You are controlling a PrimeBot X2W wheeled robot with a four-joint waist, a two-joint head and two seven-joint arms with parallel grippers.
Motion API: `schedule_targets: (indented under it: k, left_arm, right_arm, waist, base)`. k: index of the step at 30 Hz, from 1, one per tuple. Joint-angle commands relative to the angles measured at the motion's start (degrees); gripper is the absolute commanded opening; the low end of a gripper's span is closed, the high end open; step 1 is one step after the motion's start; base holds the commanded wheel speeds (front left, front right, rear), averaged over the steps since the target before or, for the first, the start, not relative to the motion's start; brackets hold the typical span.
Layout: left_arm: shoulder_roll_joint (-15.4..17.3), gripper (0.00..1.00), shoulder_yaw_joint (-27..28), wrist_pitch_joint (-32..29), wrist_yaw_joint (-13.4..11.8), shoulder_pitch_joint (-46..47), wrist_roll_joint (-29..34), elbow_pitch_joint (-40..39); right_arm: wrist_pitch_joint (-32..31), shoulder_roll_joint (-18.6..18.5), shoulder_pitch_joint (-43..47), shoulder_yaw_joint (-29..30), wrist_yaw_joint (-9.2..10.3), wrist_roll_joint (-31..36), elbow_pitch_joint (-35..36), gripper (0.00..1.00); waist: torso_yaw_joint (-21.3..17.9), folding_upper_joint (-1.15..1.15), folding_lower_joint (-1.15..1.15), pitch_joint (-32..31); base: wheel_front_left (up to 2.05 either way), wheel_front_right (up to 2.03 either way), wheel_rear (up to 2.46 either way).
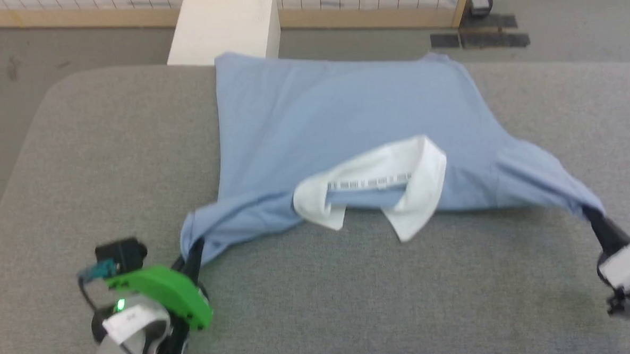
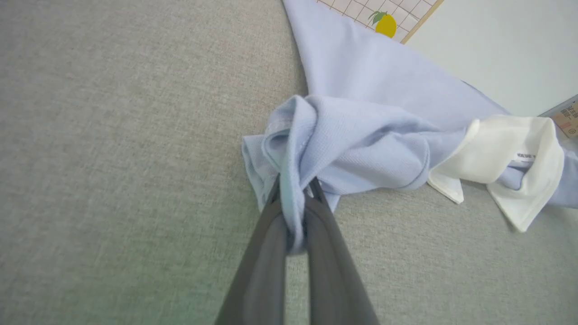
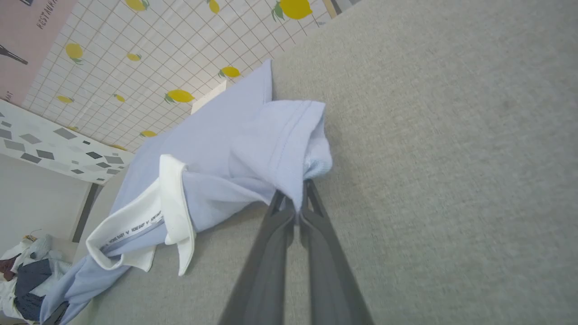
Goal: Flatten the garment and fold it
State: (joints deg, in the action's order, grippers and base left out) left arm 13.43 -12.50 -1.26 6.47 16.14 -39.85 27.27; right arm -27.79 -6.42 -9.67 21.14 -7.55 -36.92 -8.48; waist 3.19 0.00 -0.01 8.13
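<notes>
Light blue polo shirt [image 1: 344, 112] spread out on a soft grey table [image 1: 352, 303], bottom edge at the far side, white collar [image 1: 419, 188] at the near side. Collar flipped open, with a small striped tag [image 1: 368, 183] inside. Left gripper [image 1: 192, 257] at the near left, squeezed shut on the bunched-up left sleeve [image 1: 216, 229]. Blue cloth pinched between its two dark fingers [image 2: 266, 253], a little bit poking down between them. Bright green part [image 1: 160, 293] on that wrist, with a tiny green light. Right gripper [image 1: 596, 220] at the near right, also squeezed shut, on the tip of the right sleeve [image 1: 549, 182], with cloth folded over its fingertips. Both sleeves pulled out to the sides, shirt stretched between the two grippers, near edge dipping in the middle by the collar. White block [image 1: 223, 26] just past the far edge of the table. Wall with yellow lemons [image 3: 135, 58] farther back, and a pile of clothes [image 3: 22, 275] on the floor.
</notes>
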Motion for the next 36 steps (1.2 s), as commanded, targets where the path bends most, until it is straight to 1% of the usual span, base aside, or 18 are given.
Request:
schedule_targets:
  k: [1, 6, 10, 15, 17, 21, 26, 31, 36]
  left_arm:
    - [1.2, 0.00, 0.7, -1.2, -0.9, -3.3, -1.4, -1.6]
    - [3.4, 0.00, 2.4, -5.5, -4.4, -10.9, -3.3, -8.5]
    - [5.4, 0.00, 3.1, -9.9, -7.6, -15.6, -4.1, -14.2]
    - [8.7, 0.00, 1.9, -15.6, -11.3, -18.4, -1.9, -19.9]
    - [9.7, 0.00, 1.0, -17.5, -12.1, -18.4, -0.9, -21.3]
    - [10.8, 0.00, -0.9, -20.8, -12.9, -17.4, 0.7, -22.4]
    - [10.4, 0.00, -1.9, -22.1, -13.2, -16.0, 0.6, -21.4]
    - [9.4, 0.00, -1.6, -20.1, -13.0, -15.8, 0.3, -20.5]
    - [8.5, 0.00, -0.6, -17.1, -12.7, -16.1, -0.4, -20.3]
  right_arm:
    - [-1.3, 0.2, 2.4, 0.9, 0.06, -0.7, 1.3, 0.00]
    - [-6.0, -0.2, 8.8, 2.5, 0.06, -0.1, 6.0, 0.00]
    - [-10.7, -0.4, 13.0, 3.0, 0.06, 0.3, 10.7, 0.00]
    - [-17.3, -1.0, 16.1, 2.5, 0.06, 1.8, 16.4, 0.00]
    - [-20.6, -2.1, 16.4, 0.7, 0.06, 3.2, 18.2, 0.00]
    - [-27.0, -4.9, 14.9, -4.4, 0.06, 7.6, 19.4, 0.00]
    - [-32.5, -7.5, 10.7, -11.1, 0.06, 12.4, 16.4, 0.00]
    - [-36.0, -8.8, 8.1, -17.3, 0.06, 15.1, 11.1, 0.00]
    - [-36.6, -9.9, 7.5, -20.2, 0.06, 16.3, 6.8, 0.00]
  waist:
    - [-0.2, 0.00, 0.01, -3.5]
    - [-0.6, 0.00, 0.01, -4.5]
    - [-0.9, 0.00, 0.01, -4.7]
    - [-1.1, 0.00, 0.01, -4.5]
    - [-1.3, 0.00, 0.01, -4.3]
    - [-1.6, 0.00, 0.01, -3.3]
    - [-1.7, 0.00, 0.01, -1.5]
    - [-1.6, 0.00, 0.01, -0.2]
    - [-1.6, 0.00, 0.01, 0.3]
  base:
    - [0.00, 0.00, 0.00]
    - [0.00, 0.00, 0.00]
    - [0.00, 0.00, 0.00]
    - [0.00, 0.00, 0.00]
    - [0.00, 0.00, 0.00]
    - [0.00, 0.00, 0.00]
    - [0.00, 0.00, 0.00]
    - [0.00, 0.00, 0.00]
    - [0.00, 0.00, 0.00]
